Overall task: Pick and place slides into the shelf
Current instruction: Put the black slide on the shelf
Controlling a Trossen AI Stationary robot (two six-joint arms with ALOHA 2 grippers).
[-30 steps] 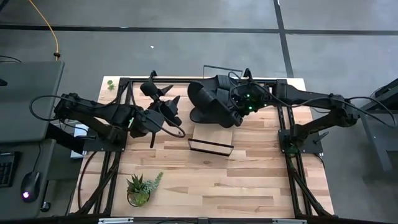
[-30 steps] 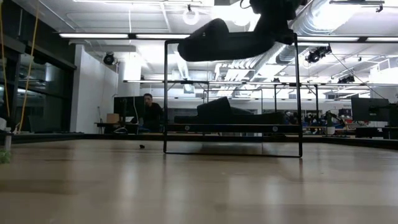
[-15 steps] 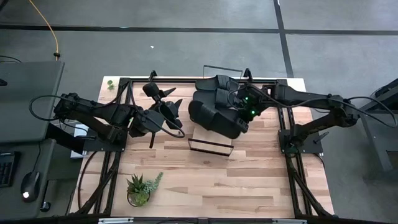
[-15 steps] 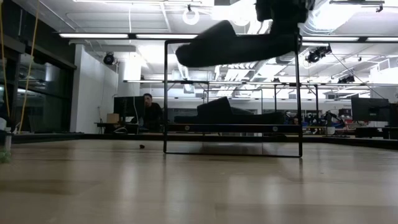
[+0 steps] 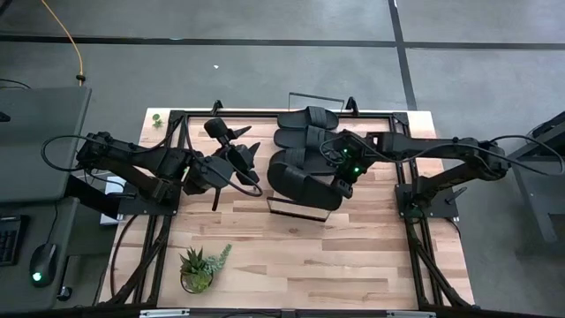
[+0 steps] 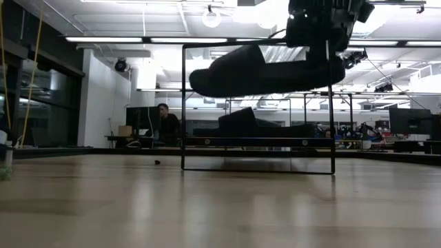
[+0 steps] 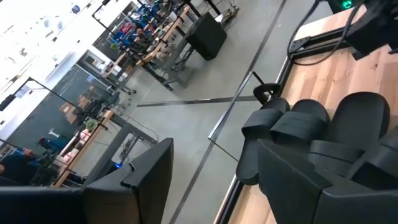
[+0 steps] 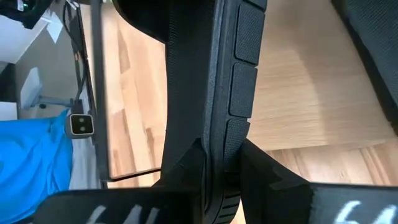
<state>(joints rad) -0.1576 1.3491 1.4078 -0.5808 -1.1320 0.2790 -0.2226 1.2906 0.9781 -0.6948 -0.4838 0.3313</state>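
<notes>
My right gripper (image 5: 342, 179) is shut on one black slide (image 5: 300, 181) and holds it in the air over the near end of the shelf (image 5: 298, 210), a light-wood board in a thin black wire frame (image 6: 183, 103). Three more slides (image 5: 305, 119) (image 5: 296, 141) lie soles down farther back along the shelf. In the low view one of them (image 6: 255, 124) rests on the board. My left gripper (image 5: 237, 146) hangs open to the left of the shelf, touching nothing. My right gripper pinches the slide's sole edge (image 8: 214, 146) between its two fingers (image 8: 180, 171), at the end of the slide toward the table's right. The fingers come down from above (image 6: 324, 52). The slide (image 6: 262, 74) is lifted clear and lies about level, its free end toward the table's left.
A potted succulent (image 5: 199, 269) stands near the table's near left corner, and a small green thing (image 5: 156, 118) sits at the far left corner. Black arm mounts run along both sides of the table. A person (image 6: 165, 122) sits far behind the table.
My right gripper has carried the slide toward the table's near edge and somewhat down, from above the far slides to above the shelf's near end. The slide has tipped from slanting to about level. My left arm has kept still.
</notes>
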